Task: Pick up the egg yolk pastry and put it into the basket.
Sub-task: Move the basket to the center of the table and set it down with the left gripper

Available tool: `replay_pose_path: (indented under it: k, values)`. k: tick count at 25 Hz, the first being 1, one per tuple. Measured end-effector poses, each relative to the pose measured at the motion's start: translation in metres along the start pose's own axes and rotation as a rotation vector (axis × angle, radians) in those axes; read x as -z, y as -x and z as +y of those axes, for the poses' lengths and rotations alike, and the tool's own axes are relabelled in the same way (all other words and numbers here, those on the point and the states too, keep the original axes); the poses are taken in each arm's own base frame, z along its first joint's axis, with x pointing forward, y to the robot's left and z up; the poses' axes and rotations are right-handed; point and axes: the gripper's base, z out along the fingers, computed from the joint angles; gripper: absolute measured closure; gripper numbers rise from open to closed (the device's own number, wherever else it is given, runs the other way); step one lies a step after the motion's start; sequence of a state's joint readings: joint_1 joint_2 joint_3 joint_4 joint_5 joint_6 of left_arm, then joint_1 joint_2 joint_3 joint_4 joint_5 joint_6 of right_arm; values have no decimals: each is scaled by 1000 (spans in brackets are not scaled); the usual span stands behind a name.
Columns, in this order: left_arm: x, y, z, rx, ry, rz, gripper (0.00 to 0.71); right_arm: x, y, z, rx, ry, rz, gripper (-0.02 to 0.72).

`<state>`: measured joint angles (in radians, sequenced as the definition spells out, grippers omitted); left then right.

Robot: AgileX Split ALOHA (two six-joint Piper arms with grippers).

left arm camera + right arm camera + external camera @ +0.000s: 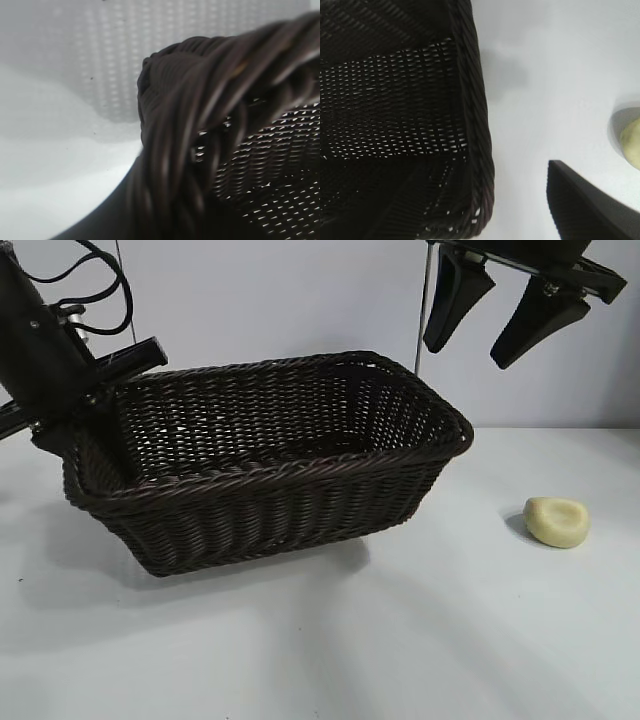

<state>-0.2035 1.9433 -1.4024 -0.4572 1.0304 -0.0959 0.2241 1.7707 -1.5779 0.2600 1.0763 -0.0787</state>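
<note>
The dark brown woven basket (300,472) stands at the table's left and middle, with its left end slightly raised. My left gripper (82,408) is shut on the braided rim (200,100) at that left end. The pale yellow egg yolk pastry (557,521) lies alone on the white table, to the right of the basket, dent facing up. High above the basket's right end and left of the pastry hangs my right gripper (468,353), open and holding nothing. The right wrist view shows one dark finger (585,210), the basket's corner (476,130) and the pastry's edge (632,145).
The white table (400,640) stretches in front of the basket and around the pastry. A pale wall stands behind. Black cables (100,280) hang by the left arm.
</note>
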Motion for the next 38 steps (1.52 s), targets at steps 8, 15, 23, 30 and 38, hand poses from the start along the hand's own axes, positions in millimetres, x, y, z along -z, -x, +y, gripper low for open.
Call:
replay_pose_path:
  k: [8, 15, 23, 30, 38]
  values:
    - [2, 18, -8, -171, 9, 47, 609, 0, 0, 0, 0, 0, 2, 208]
    - [1, 22, -9, -205, 6, 31, 609, 0, 0, 0, 0, 1, 2, 208]
    - [-15, 26, -6, -241, 15, 54, 609, 0, 0, 0, 0, 1, 2, 208]
    - [-42, 28, -8, -281, 33, 76, 609, 0, 0, 0, -1, 1, 1, 208]
    - [-61, 31, 0, -260, 41, 106, 609, 0, 0, 0, -1, 1, 1, 208]
